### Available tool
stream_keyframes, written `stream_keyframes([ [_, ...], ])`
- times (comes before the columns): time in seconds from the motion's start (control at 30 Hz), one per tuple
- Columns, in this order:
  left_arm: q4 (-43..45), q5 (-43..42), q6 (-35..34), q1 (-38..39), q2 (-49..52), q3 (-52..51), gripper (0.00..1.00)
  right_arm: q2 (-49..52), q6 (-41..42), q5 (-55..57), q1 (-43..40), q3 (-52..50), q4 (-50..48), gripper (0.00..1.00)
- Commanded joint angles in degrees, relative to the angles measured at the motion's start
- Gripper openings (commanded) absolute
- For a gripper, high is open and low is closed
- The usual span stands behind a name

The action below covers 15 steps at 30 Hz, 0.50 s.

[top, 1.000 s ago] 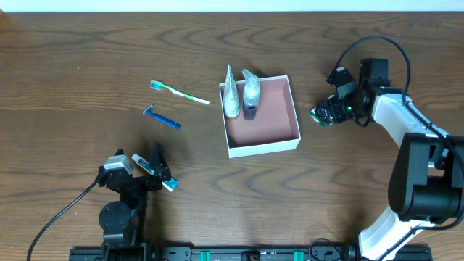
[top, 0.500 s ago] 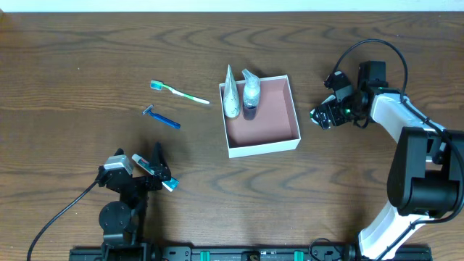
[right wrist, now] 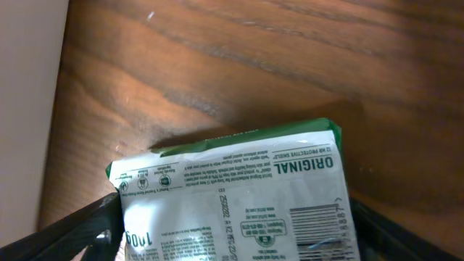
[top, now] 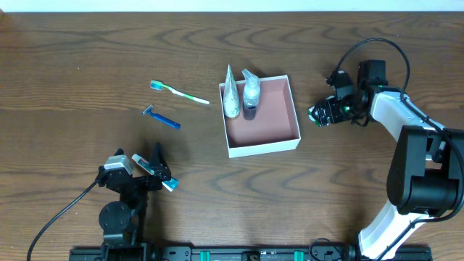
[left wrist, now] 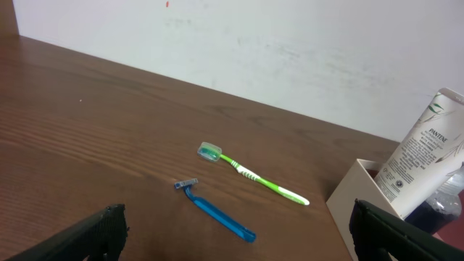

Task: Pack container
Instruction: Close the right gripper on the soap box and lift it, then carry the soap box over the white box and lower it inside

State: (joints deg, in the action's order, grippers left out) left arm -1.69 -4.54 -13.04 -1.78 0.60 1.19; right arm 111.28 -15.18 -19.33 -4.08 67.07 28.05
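Right wrist: packet [right wrist: 232,196], between open fingers, not yet grasped.

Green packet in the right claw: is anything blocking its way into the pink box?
Nothing visible blocks it. The right claw is open around the green packet just right of the container, with only bare table and the thin white wall between. The tube and bottle stand at its left side, leaving room.

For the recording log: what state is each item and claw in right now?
container: lidless, partly packed
Pantene tube: leaning in container
bottle: standing in container
toothbrush: flat on table
razor: flat on table
left claw: open, empty
right claw: open around packet
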Motion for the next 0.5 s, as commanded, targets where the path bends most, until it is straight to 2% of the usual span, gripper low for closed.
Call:
stream_keyframes([
  [0.0, -1.9, -1.0, 1.0, 0.0, -0.3, -1.0, 0.98, 2.4, 13.6, -0.7, 0.0, -0.4, 0.4, 0.89],
  [0.2, -1.9, -1.0, 0.9, 0.0, -0.3, -1.0, 0.98, 2.4, 28.5, -0.6, 0.0, -0.4, -0.9, 0.91],
  [0.27, -1.9, -1.0, 0.9, 0.0, -0.3, -1.0, 0.98, 2.4, 29.1, -0.6, 0.2, -0.4, -1.5, 0.99],
  [0.4, -1.9, -1.0, 1.0, 0.0, -0.3, -1.0, 0.98, 2.4, 28.8, -0.5, 0.4, -0.4, -2.7, 0.99],
  [0.47, -1.9, -1.0, 0.9, 0.0, -0.3, -1.0, 0.98, 2.4, 24.0, -3.1, 0.4, -0.4, -4.7, 0.99],
])
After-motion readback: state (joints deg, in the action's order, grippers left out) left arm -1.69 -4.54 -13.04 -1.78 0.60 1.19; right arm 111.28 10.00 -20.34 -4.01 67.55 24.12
